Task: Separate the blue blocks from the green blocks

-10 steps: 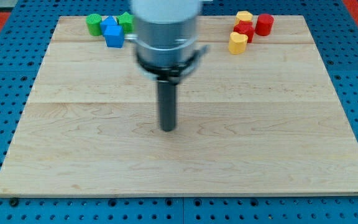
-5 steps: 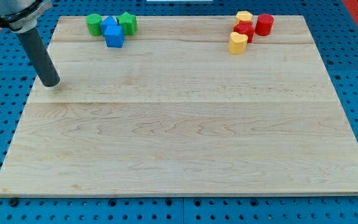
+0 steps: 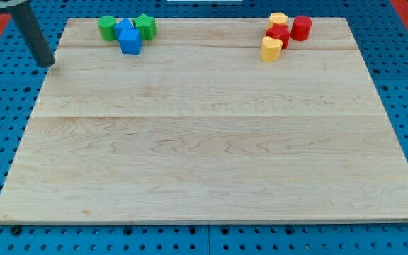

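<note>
So my tip [image 3: 47, 64] holds nothing, no fingers; blue blocks [image 3: 128, 37] sit up-right of it, wedged between green blocks [image 3: 108, 27].

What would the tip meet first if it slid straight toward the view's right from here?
Probably nothing at first: my tip, by the wooden board's left edge, sits lower in the view than the nearer blue cube-like block. Farther right it might graze the lower yellow block; depth is unclear.
</note>
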{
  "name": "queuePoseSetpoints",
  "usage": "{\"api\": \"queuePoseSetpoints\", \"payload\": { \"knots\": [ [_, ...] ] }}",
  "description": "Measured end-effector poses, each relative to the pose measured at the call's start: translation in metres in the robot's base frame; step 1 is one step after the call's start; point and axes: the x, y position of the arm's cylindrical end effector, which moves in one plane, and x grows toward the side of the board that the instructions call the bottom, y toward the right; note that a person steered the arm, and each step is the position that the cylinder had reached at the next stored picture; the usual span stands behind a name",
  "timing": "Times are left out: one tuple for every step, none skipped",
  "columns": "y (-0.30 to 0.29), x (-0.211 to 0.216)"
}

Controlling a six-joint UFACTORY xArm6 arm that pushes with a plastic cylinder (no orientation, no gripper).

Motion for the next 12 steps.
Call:
{"api": "queuePoseSetpoints", "payload": {
  "knots": [
    [0.000,-0.065],
    [0.003,-0.089],
    [0.012,-0.104],
    [0.061,-0.120],
    [0.084,-0.118],
    [0.130,-0.102],
    [0.143,-0.071],
    [0.151,-0.021],
    [0.154,0.029],
    [0.134,0.017],
    [0.102,0.012],
    [0.102,0.012]
  ]
}}
